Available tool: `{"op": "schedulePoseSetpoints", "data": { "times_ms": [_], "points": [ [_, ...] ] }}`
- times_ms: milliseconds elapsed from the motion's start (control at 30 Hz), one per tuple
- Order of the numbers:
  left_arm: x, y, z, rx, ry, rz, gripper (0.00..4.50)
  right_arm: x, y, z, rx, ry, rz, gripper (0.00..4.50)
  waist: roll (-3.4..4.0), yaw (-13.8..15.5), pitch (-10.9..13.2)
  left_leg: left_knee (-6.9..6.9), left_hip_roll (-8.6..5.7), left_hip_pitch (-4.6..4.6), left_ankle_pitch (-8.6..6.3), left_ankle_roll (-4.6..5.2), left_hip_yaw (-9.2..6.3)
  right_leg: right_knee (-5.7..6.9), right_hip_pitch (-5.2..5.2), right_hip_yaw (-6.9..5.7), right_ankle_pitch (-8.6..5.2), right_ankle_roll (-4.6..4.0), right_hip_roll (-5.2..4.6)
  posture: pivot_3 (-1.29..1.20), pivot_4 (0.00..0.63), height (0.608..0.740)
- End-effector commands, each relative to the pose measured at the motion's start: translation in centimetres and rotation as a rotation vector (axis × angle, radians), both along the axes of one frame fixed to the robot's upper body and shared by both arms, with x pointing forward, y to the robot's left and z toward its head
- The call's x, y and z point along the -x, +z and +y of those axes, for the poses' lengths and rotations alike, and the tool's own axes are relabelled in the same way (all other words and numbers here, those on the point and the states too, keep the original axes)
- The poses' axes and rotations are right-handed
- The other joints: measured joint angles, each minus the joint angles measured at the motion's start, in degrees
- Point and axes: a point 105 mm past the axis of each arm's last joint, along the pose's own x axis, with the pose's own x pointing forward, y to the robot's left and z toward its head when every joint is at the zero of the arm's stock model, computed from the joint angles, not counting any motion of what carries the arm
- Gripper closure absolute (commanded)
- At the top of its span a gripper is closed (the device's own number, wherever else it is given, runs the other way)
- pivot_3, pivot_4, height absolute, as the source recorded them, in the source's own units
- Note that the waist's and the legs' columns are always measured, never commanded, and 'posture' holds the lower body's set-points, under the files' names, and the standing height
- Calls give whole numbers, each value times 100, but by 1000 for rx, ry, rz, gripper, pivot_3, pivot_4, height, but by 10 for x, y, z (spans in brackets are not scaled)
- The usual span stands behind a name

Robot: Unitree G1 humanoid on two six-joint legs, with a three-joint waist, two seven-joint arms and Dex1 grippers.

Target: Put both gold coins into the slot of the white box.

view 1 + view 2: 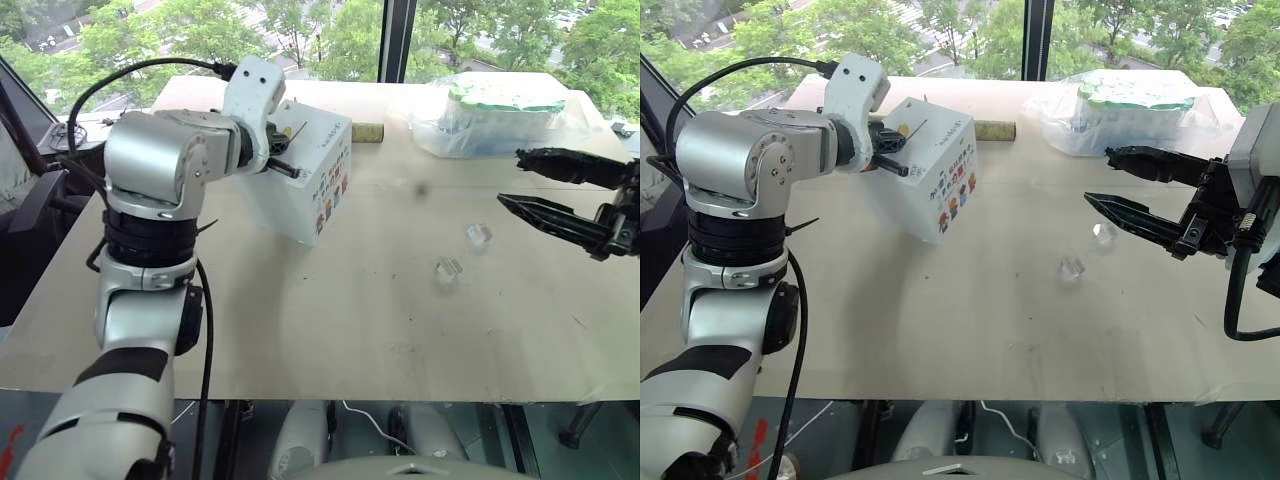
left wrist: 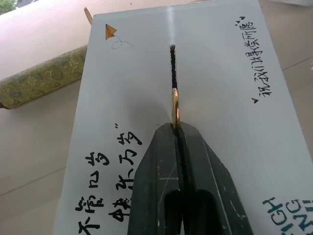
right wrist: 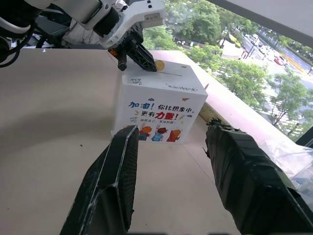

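Observation:
The white box (image 1: 312, 160) stands at the back left of the table, with black handwriting and cartoon pictures on it. Its slot (image 2: 172, 63) is a thin dark slit in the top face. My left gripper (image 2: 176, 128) is shut on a gold coin (image 2: 175, 105), held edge-on right at the near end of the slot. The right wrist view shows the same coin (image 3: 159, 64) at the fingertips, above the box top. My right gripper (image 1: 520, 180) hovers open and empty over the right side of the table, pointing towards the box.
A clear-bagged green-and-white package (image 1: 500, 115) lies at the back right. A green-gold roll (image 1: 368, 131) lies behind the box. Two small clear plastic pieces (image 1: 478, 234) (image 1: 448, 267) sit on the table (image 1: 350, 330) below the right gripper. Windows stand beyond the far edge.

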Motion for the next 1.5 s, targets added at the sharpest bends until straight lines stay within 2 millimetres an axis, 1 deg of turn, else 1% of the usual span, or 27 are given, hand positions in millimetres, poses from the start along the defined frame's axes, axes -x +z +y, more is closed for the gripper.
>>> {"op": "schedulePoseSetpoints", "data": {
  "times_ms": [33,400,667,967,1267,1500],
  "points": [
    [2,-22,-6,33,-18,119,4500,3,4,1,7,3,-24,2138,0,0,0,0,0,0,0,0,0,0,0,0,0,0,0,0,150,740],
    [-3,-21,6,-20,48,90,4500,4,0,-3,11,-5,-17,2138,1,-5,-1,1,0,3,0,0,-3,2,2,-1,0,0,1,0,150,740],
    [-2,-22,6,-23,52,93,4500,4,-2,-3,11,-3,-16,2138,2,-7,-1,1,0,10,-1,1,-2,2,9,0,0,0,2,0,150,740],
    [-3,-18,12,-20,87,66,4500,5,-4,-3,11,-2,-12,2138,2,-11,-1,1,0,11,-1,1,-2,2,9,1,0,0,2,0,150,740],
    [-2,-21,9,3,81,86,4500,5,-6,-3,12,-2,-10,2138,2,-13,-1,1,0,11,-1,1,-2,2,9,1,0,0,3,0,150,740],
    [-2,-21,13,4,102,87,4500,5,-5,-5,12,-3,-10,2138,2,-13,-1,0,0,11,0,1,-2,2,10,1,0,0,3,0,150,740]
  ]
}}
